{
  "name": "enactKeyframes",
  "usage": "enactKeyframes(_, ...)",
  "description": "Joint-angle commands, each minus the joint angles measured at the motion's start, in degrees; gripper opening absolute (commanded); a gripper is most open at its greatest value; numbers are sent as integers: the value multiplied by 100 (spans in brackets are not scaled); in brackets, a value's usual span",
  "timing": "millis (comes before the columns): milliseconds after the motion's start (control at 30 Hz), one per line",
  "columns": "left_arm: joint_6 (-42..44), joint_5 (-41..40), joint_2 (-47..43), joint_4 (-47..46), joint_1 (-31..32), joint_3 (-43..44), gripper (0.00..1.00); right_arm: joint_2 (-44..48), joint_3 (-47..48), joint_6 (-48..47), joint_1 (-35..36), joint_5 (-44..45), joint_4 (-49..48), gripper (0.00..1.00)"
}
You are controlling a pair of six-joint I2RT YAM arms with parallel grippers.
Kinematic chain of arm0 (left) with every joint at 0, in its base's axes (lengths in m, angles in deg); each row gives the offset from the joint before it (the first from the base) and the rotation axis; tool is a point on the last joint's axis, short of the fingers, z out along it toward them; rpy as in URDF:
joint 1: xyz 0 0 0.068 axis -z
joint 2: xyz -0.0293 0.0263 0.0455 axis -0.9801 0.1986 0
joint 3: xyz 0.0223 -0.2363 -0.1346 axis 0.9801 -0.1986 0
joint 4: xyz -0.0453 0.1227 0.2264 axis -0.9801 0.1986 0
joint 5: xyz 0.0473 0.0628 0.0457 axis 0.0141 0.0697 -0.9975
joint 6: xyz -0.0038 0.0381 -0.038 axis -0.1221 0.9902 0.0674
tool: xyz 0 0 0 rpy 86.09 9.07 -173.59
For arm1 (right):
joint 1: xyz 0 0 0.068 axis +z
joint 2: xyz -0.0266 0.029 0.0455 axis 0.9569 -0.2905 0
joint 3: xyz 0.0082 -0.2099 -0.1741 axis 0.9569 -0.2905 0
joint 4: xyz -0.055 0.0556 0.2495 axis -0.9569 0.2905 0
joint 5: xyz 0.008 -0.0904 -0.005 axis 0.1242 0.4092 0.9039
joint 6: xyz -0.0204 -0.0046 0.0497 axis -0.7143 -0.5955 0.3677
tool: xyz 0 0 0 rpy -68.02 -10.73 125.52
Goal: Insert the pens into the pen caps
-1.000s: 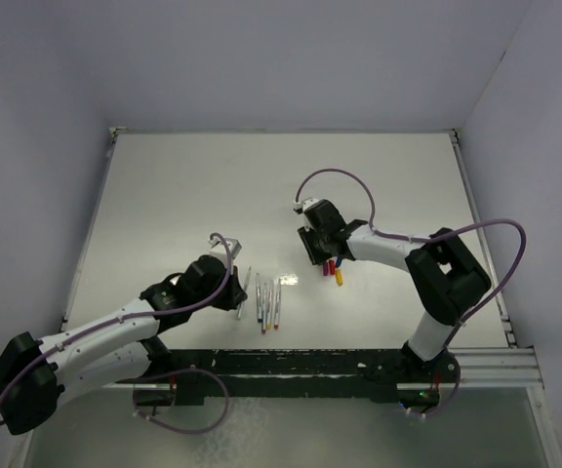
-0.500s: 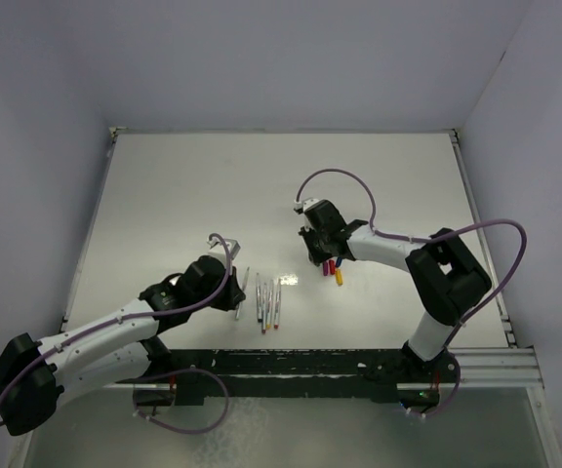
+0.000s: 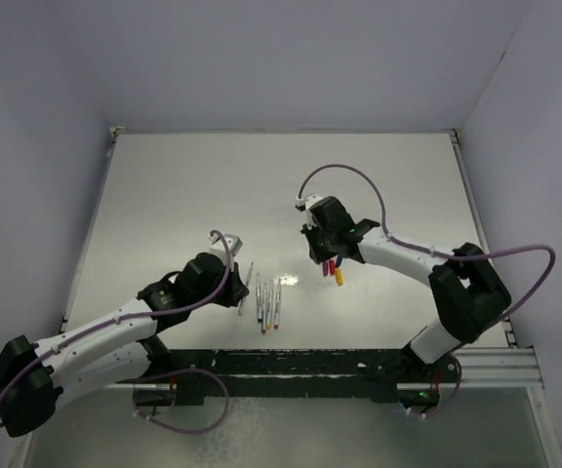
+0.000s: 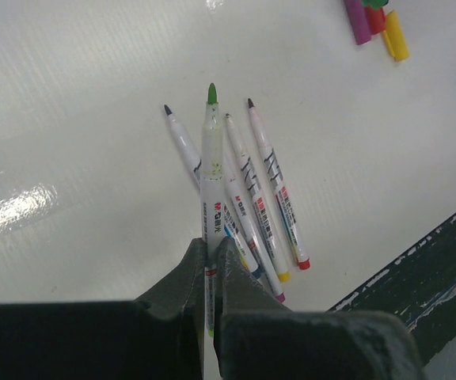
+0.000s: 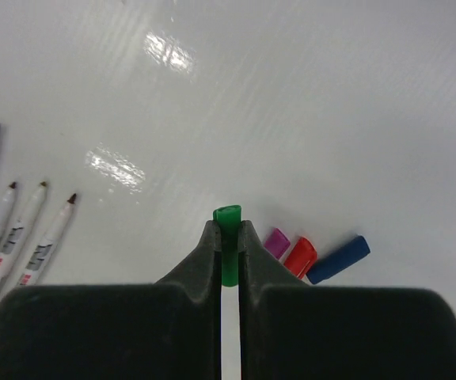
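My left gripper (image 4: 210, 245) is shut on a white pen (image 4: 211, 174) whose green tip (image 4: 211, 93) points away from me. It hangs just above several more pens (image 4: 260, 190) that lie side by side on the white table. In the top view this gripper (image 3: 241, 292) sits left of that row of pens (image 3: 269, 304). My right gripper (image 5: 228, 231) is shut on a green pen cap (image 5: 228, 215), open end forward. Just to its right lie a magenta cap (image 5: 276, 242), a red cap (image 5: 300, 256) and a blue cap (image 5: 337, 259). From above, the right gripper (image 3: 321, 255) hovers by the caps (image 3: 334, 271).
A yellow cap (image 4: 395, 36) lies beside the magenta and red ones. A black rail (image 3: 291, 361) runs along the table's near edge, close behind the pens. Grey walls close in the table (image 3: 261, 185) on three sides.
My right gripper has shut on the green cap, and the right arm's elbow has swung out to the right. The left arm has barely moved and still holds its pen.
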Motion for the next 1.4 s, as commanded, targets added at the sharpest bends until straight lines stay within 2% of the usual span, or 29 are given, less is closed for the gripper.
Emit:
enactKeyframes(0,318,307,-17,-751,28,366,0,959,-90,-190,29,-179,-435,0)
enactKeyframes(233,429,1036,225,-2398,47,168,0,2315,-896,-172,32,-742,-1602,0)
enactKeyframes(367,455,1372,582,-3449,124,-13,0,2952,-1338,194,26,-930,-2275,0)
enactKeyframes(533,254,1620,1143,-4635,291,-178,0,3514,-2175,815,30,-1114,-3919,0)
enactKeyframes(667,174,1493,1410,-4967,533,-110,0,3682,-2664,1276,28,-1021,-5293,0)
enactKeyframes(967,-50,982,1446,-5280,855,-91,0,3552,-3056,1948,31,-881,-6803,0)
enactKeyframes(1367,-391,713,1282,-5709,918,-240,0,3594,-3383,2195,25,-922,-7545,0)
